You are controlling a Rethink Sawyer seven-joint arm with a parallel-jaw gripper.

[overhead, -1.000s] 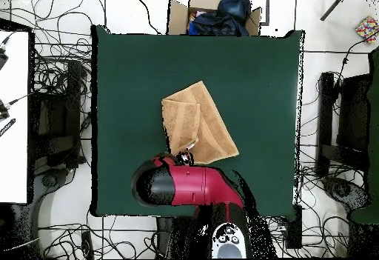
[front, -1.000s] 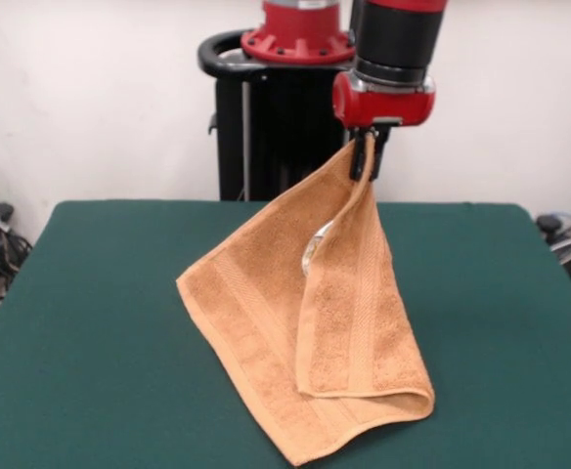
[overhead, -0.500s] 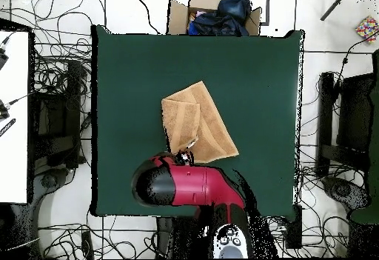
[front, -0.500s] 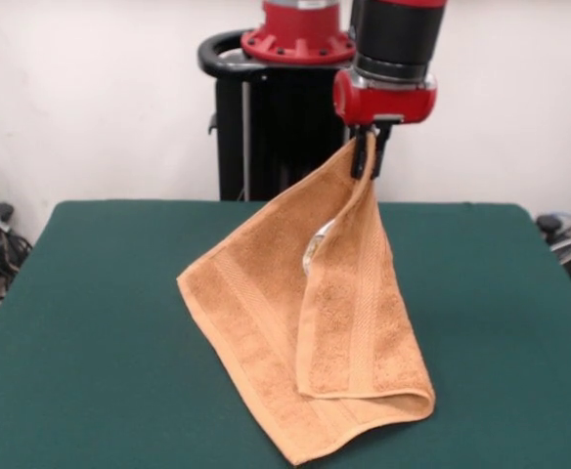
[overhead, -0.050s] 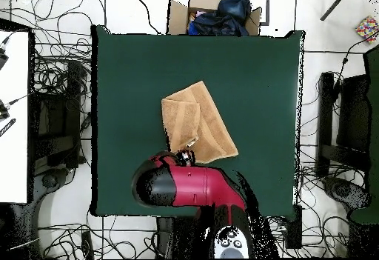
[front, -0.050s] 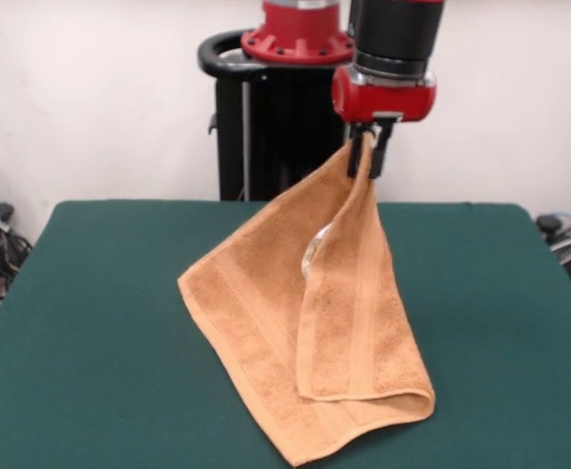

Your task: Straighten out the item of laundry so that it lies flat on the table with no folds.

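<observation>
Pinching washcloth (front, -0.050s: 305,332) corner, gripper (front, -0.050s: 365,156) overhead-hidden

The gripper (front, -0.050s: 366,156) is clamped on one corner of the orange-tan washcloth (front, -0.050s: 310,322), holding that corner up above the green table (front, -0.050s: 90,332). From the pinched corner the cloth drapes down in two layers (one narrower panel folded over the front), and its lower part rests on the table, a pale tag showing at the fold's inner edge.
</observation>
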